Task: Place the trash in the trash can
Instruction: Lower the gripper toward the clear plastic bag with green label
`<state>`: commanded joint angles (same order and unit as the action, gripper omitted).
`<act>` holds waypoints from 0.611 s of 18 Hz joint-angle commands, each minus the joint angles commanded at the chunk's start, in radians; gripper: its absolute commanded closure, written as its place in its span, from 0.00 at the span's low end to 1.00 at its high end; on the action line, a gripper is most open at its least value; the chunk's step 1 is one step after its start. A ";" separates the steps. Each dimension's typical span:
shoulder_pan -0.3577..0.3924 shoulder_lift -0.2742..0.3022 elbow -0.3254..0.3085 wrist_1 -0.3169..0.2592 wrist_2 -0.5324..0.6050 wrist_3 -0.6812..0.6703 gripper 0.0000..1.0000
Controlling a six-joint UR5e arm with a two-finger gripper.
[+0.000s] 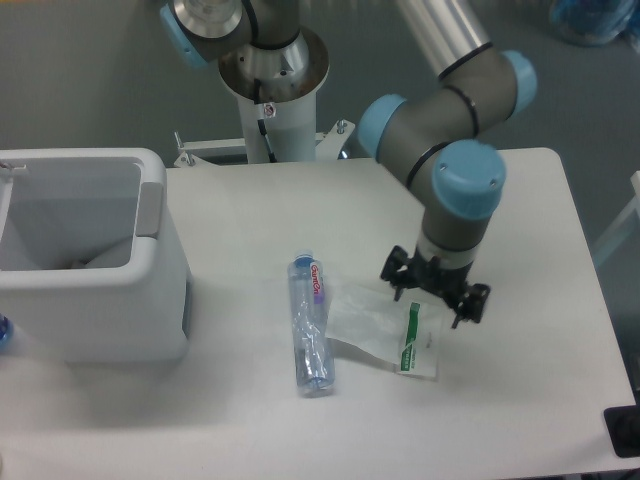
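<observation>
A crushed clear plastic bottle (pixel 310 327) with a blue cap and purple-pink label lies on the white table, near the middle. A flat clear plastic bag (pixel 385 327) with a green strip lies just right of it, flat on the table. My gripper (pixel 430 300) hangs directly above the bag's right end, close over the green strip; its fingers are visible below the wrist, spread wide open. The trash can (pixel 85 260), a large white boxy bin with a rectangular top opening and grey side panel, stands at the left edge.
The arm's white base column (pixel 270 110) stands at the table's back edge. The table's right edge (pixel 590 300) is close to the gripper. A dark object (pixel 625 432) sits at the bottom right corner.
</observation>
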<state>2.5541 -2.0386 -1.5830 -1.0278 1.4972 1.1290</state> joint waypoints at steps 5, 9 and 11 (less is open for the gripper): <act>-0.014 -0.077 0.014 0.002 -0.005 0.002 0.00; -0.014 -0.129 0.049 -0.001 -0.006 0.024 0.00; -0.012 -0.135 0.048 -0.006 -0.008 0.035 0.00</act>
<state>2.5418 -2.1736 -1.5355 -1.0339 1.4895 1.1642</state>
